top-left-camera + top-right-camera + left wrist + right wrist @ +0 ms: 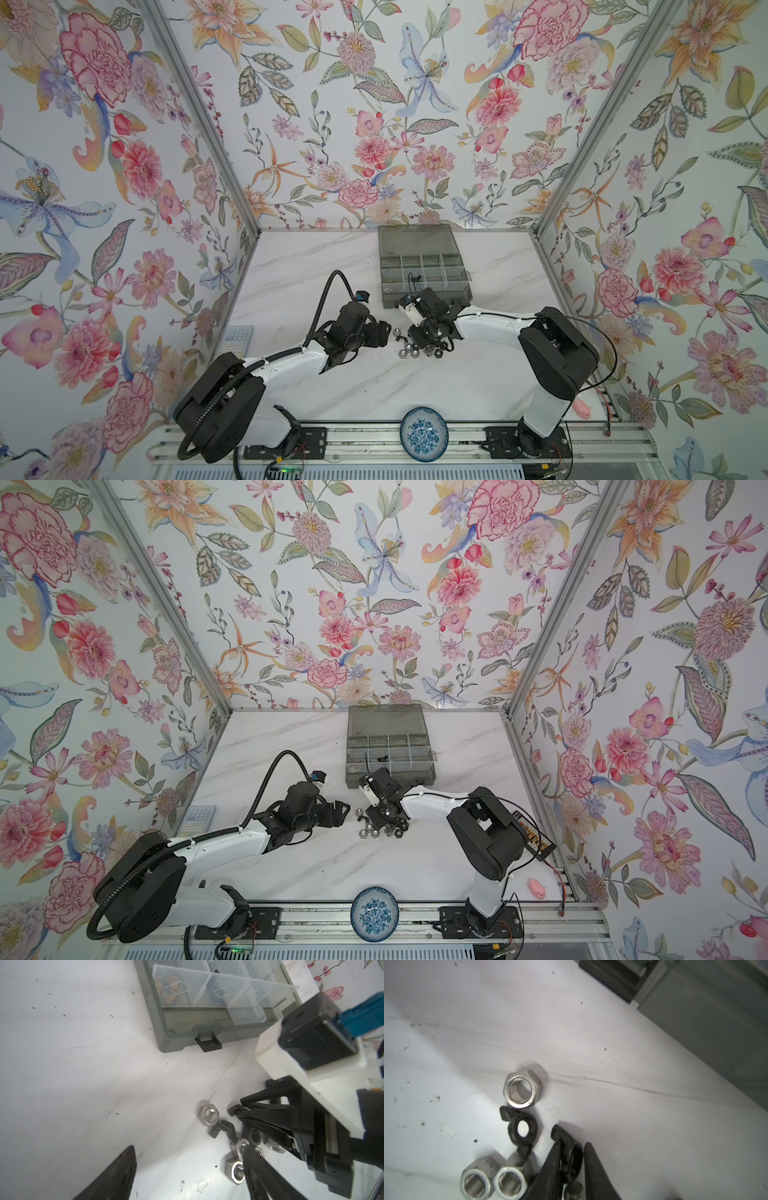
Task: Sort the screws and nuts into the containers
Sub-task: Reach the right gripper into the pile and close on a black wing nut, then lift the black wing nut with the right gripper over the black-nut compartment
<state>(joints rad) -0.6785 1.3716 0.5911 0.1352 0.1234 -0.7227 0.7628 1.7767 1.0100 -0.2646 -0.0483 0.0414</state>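
**Right pincer pinching a black winged nut; left pincer wide**

**Top views:** White marble-look bench (332, 270). The grey translucent organiser box (453, 296) (419, 780) sits at the middle of the far edge. Its lid is folded back flat towards the wall, and clear dividers split it into small rectangular compartments (411, 262). The nuts (409, 351) (370, 832) lie in a loose pile mid-bench, just off the box's near-left corner. They're mostly shiny silver, and some are black and winged. The left pincer (386, 332) is just beside the pile on its left. The right pincer (428, 340) points down onto the pile, and its tips are hidden under its own body. A round blue-and-white dish (424, 432) sits at the middle of the near edge.

**Left wrist:** The left pincer's fingers (116, 1174) are matte black and spread wide over bare bench, with one tip at the edge of the pile. The right pincer is narrow, with the black winged nut (233, 1110) at its tips. Next to that is a silver hex nut (208, 1115), flat on the bench with its threaded bore facing up. A second black winged nut (222, 1129) touches it. Brass-coloured winged nuts (172, 987) sit in a corner compartment near the box's black latch (208, 1044).

**Right wrist:** The black fingers (593, 1165) are closed on the winged nut's ring, and one wing sticks out past the tips. The second winged nut lies flat just beside them, touching the silver hex nut. Two more silver hex nuts (475, 1183) sit side by side, with coarse threads showing. The bench is scuffed and speckled with dark flecks.
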